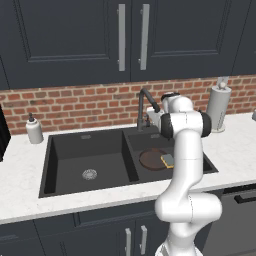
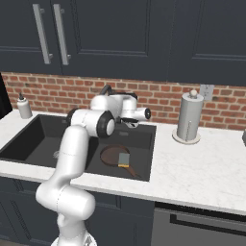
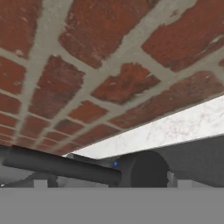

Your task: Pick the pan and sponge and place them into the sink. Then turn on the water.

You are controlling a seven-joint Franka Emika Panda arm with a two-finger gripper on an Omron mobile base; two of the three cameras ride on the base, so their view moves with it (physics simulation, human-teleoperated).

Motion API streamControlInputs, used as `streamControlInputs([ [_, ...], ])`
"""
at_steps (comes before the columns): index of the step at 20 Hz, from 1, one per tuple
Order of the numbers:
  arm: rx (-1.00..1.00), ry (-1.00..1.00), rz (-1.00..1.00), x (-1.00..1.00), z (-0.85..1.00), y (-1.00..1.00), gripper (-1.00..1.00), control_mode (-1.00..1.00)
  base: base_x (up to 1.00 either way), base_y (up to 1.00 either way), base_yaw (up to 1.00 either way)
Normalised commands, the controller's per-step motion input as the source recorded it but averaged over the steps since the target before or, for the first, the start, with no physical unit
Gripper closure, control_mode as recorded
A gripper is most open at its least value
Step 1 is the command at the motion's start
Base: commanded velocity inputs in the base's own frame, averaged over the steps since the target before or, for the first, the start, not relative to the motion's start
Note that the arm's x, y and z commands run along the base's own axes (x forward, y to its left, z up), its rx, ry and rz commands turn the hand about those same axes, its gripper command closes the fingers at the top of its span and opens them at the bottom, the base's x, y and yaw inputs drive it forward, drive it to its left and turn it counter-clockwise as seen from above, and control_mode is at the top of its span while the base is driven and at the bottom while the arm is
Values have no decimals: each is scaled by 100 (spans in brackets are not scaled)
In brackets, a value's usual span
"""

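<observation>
Faucet lever lies just ahead of the end effector, long axis crosswise. Pan and sponge sit in the right basin of the sink — no water running. End effector opening: cannot tell.

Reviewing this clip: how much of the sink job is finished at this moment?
Done: the round reddish-brown frying pan lies in the right basin of the matte black double sink, with the small yellow sponge on it. In hand: the arm's hand is up at the dark gooseneck faucet. Left: no water stream shows yet.
</observation>
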Motion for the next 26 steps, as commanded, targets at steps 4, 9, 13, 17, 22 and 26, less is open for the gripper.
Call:
streamControlInputs([
  [4,0,0,0,17,-11,0,-100,-100,0,0,0],
  [9,0,0,0,13,-9,0,-100,-100,0,0,0],
  [13,2,0,0,13,-7,0,-100,-100,0,0,0],
  [17,0,0,0,10,-2,0,-100,-100,0,0,0],
  [22,0,0,0,0,0,0,100,-100,0,0,0],
  [26,0,0,0,0,0,0,100,-100,0,0,0],
])
